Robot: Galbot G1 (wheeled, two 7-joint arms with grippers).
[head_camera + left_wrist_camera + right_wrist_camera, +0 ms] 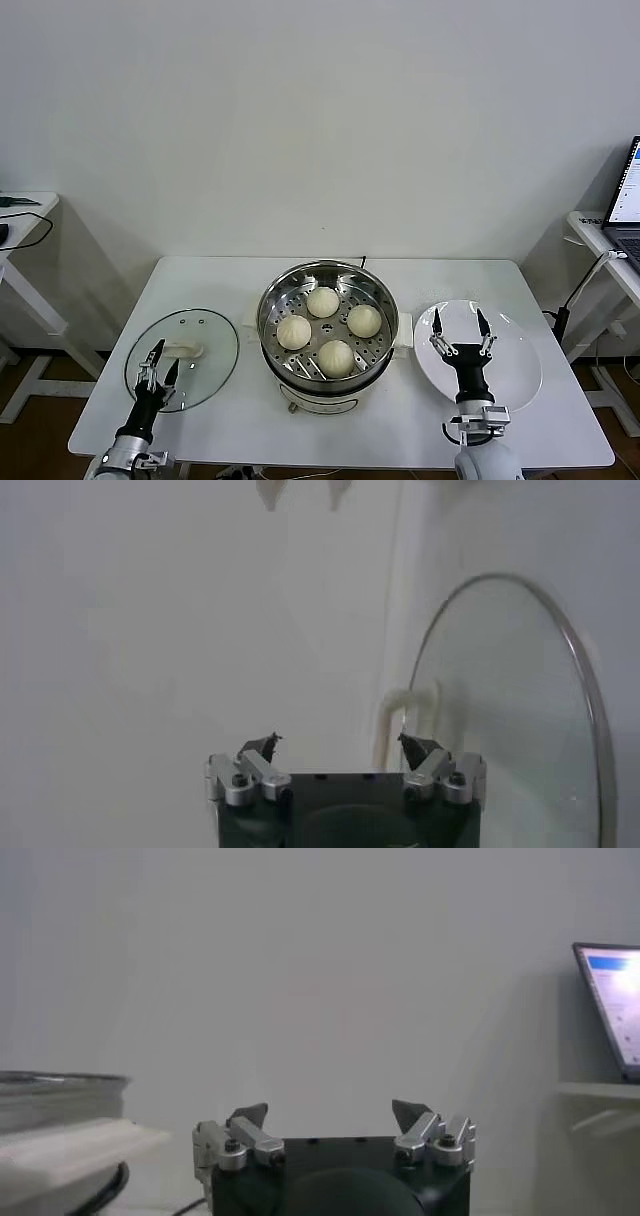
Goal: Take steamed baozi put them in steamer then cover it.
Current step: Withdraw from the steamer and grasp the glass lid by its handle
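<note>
The steamer point(272, 310) stands mid-table with its top open. Several cream-white baozi point(322, 301) lie on its perforated tray. The clear glass cover point(212, 345) lies flat on the table to the steamer's left, its cream handle point(184, 351) facing up. My left gripper point(160, 365) is open and empty, low over the cover, just in front of the handle. In the left wrist view the cover point(510, 710) and its handle point(405, 715) lie past my open gripper point(340, 742). My right gripper point(458, 320) is open and empty over the white plate point(515, 370).
The right wrist view shows my open gripper point(330, 1113), with the steamer's rim point(60, 1083) and white side handle point(70, 1146) off to one side. A laptop point(625, 195) sits on a side desk at the right. Another desk point(20, 215) stands at the left.
</note>
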